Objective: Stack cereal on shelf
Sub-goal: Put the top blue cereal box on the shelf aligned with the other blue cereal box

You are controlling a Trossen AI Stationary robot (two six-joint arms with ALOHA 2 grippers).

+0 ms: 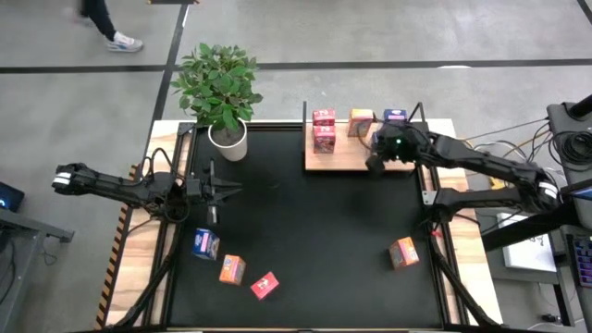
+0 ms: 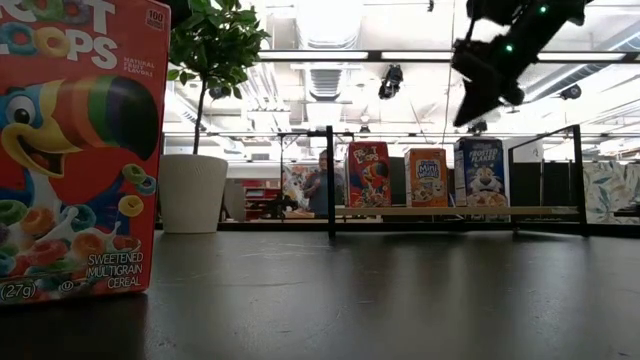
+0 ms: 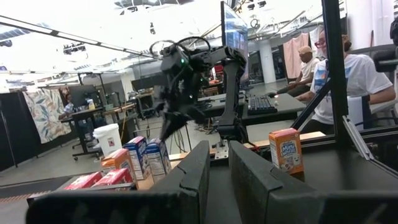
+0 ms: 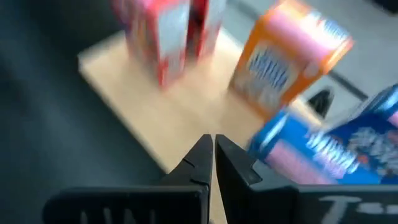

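Right gripper [image 1: 377, 163], closed, hovers above the shelf [image 1: 338, 159] front edge.

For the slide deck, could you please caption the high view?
Right gripper hovers shut over the shelf holding five cereal boxes; four more lie on the black table.

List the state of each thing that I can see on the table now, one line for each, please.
Shelf: flat at the table's far edge, holding boxes.
Red boxes on shelf: two, upright.
Orange box on shelf: upright.
Blue boxes on shelf: two, upright.
Loose blue box, orange box, red box: on the tabletop, near left.
Loose orange box: tabletop, near right.
Right gripper: shut, empty, over the shelf.
Left gripper: open, empty, waiting.
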